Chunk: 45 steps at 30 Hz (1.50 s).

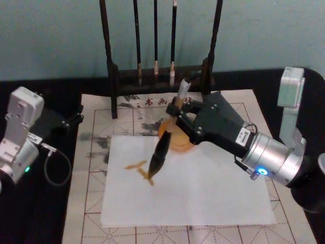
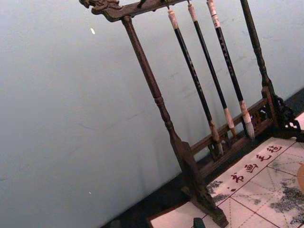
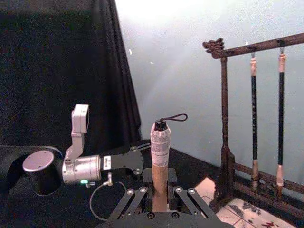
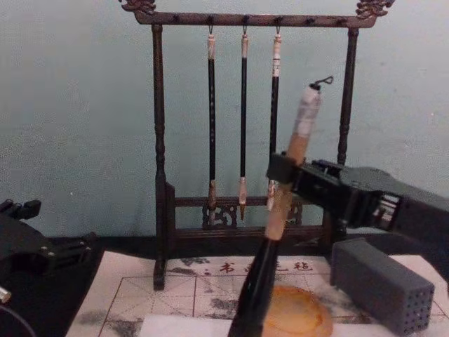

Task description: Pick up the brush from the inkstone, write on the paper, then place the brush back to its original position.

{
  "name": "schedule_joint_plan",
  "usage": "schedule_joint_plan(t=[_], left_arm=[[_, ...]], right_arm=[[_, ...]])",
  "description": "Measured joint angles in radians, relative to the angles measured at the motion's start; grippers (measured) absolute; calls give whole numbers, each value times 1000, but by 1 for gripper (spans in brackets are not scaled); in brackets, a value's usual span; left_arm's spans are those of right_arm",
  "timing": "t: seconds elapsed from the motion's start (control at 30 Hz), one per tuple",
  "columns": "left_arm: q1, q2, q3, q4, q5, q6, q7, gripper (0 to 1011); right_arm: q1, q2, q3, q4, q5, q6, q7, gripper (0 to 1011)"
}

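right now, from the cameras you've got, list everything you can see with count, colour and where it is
brush: 1, tan handle with black lower part, tilted, tip down at the paper
inkstone: 1, orange, on the mat just behind the brush, at the paper's far edge
paper: 1, white, on the middle of the mat
strokes: a few, yellowish, on the paper by the brush tip
mat: 1, beige with red grid, on the table
rack: 1, dark wood, at the mat's far edge
thin brushes: 3, black with pale tips, hanging from the rack
block: 1, grey with small holes, right of the inkstone
table: 1, black
right gripper: shut on the brush handle, above the inkstone
left gripper: parked at the left, off the mat
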Motion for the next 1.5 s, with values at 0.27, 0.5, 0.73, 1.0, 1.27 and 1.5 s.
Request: schedule_joint_plan(t=[0.27, 0.5, 0.73, 1.0, 1.27, 1.5], left_arm=[[0, 0, 0, 0, 0, 0, 0, 1001], [0, 0, 0, 0, 0, 0, 0, 1001], [0, 0, 0, 0, 0, 0, 0, 1001], [0, 0, 0, 0, 0, 0, 0, 1001], [0, 0, 0, 0, 0, 0, 0, 1001], [0, 0, 0, 0, 0, 0, 0, 1001]], right_arm=[[19, -20, -19, 25, -31, -18, 15, 199], [32, -38, -31, 45, -50, -29, 22, 199], [44, -54, -40, 64, -65, -33, 27, 199], [55, -71, -45, 83, -73, -34, 30, 199], [62, -81, -51, 99, -88, -38, 27, 199], [62, -85, -51, 104, -94, -38, 24, 199]])
